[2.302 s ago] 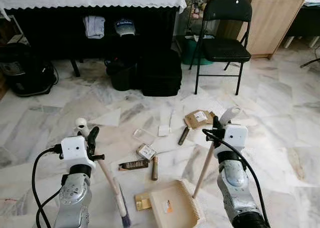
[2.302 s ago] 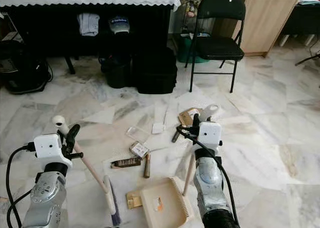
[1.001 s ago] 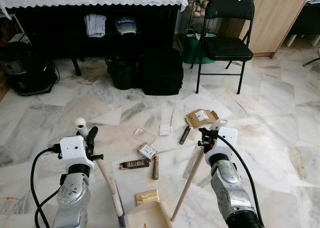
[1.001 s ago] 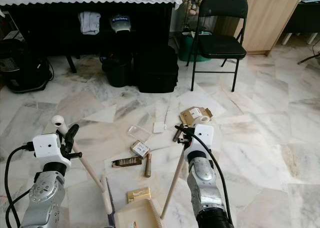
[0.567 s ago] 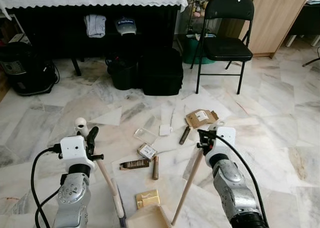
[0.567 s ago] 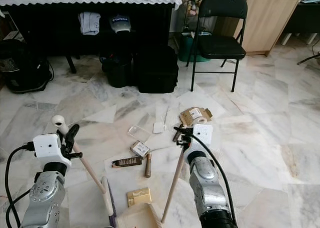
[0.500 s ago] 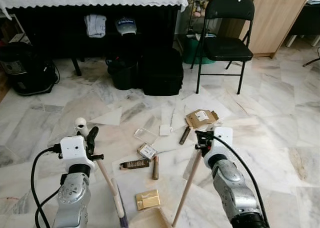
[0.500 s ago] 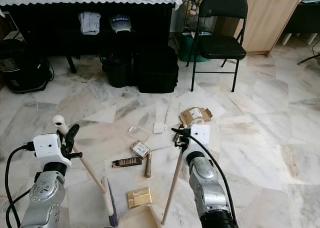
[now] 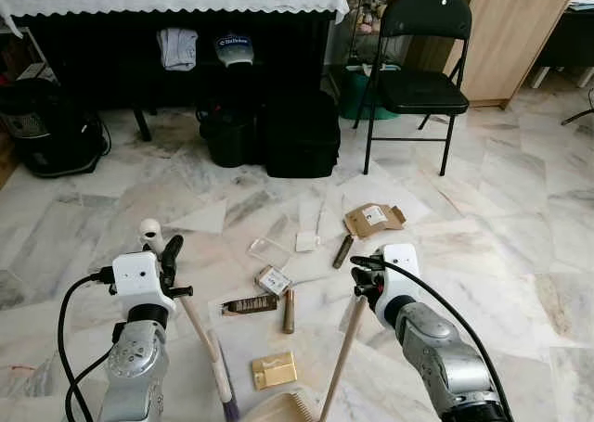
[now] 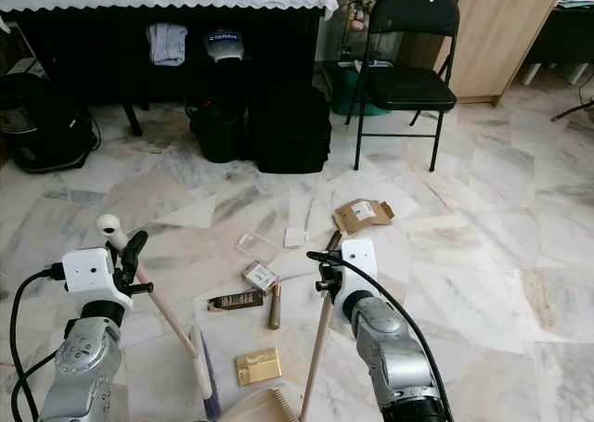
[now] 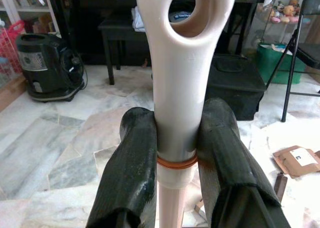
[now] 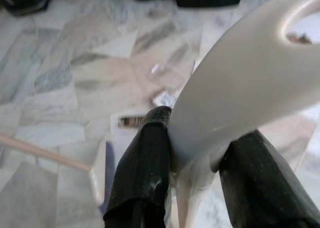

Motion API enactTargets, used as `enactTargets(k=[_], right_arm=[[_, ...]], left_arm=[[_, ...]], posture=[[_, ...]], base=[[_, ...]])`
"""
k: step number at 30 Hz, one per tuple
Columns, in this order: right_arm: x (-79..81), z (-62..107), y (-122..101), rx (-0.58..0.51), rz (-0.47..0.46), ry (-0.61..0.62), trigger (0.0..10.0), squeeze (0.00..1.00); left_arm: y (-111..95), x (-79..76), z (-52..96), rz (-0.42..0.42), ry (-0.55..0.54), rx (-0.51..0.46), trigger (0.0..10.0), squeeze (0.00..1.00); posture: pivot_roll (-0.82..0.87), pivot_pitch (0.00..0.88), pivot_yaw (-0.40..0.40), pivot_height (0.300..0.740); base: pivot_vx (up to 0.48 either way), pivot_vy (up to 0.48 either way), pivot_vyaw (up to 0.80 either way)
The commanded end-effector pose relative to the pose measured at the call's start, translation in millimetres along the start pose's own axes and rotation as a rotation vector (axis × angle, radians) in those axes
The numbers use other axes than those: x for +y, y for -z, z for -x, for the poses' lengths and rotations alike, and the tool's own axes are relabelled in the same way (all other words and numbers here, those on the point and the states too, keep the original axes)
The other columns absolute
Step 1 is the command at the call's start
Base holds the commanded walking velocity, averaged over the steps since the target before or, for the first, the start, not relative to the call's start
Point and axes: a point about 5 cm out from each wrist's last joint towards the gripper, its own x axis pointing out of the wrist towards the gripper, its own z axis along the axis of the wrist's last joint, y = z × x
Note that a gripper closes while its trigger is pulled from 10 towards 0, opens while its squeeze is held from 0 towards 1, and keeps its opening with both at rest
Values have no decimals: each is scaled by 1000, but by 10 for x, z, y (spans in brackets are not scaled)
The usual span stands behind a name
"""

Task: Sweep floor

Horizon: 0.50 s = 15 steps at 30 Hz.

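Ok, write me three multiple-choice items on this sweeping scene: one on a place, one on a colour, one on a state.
1. Where does the gold packet lie?
A. On the chair
B. On the floor just beyond the dustpan
C. On the white-clothed table

2. What colour is the folding chair?
A. Black
B. Red
C. White

3. What is the left hand doing?
A. Hanging open
B. Holding a cap
C. Closed on the broom handle

Key: 1 B, the packet sits on the marble just beyond the dustpan edge. 2 A, seat, back and frame are black. 3 C, the left wrist view shows both fingers pressed against the broom handle.
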Motion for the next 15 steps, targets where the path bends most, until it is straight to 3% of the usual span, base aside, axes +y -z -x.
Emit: enactTargets(k=[1,10,15], right_arm=[[29,25,51,39,-83,-53,10000,0],[59,39,27,54,-221,-79,10000,0],[16,38,-75,-15,-174,-32,10000,0]], left_arm=[[-39,8,-33,3,-5,-22,10000,0],[-43,12,-36,-1,-6,-22,10000,0],[-43,18,-39,-3,-7,-23,10000,0]], posture=[[66,69,-49,740],[66,69,-49,740],[68,67,-47,740]], base=[[0,0,0],[0,0,0],[0,0,0]])
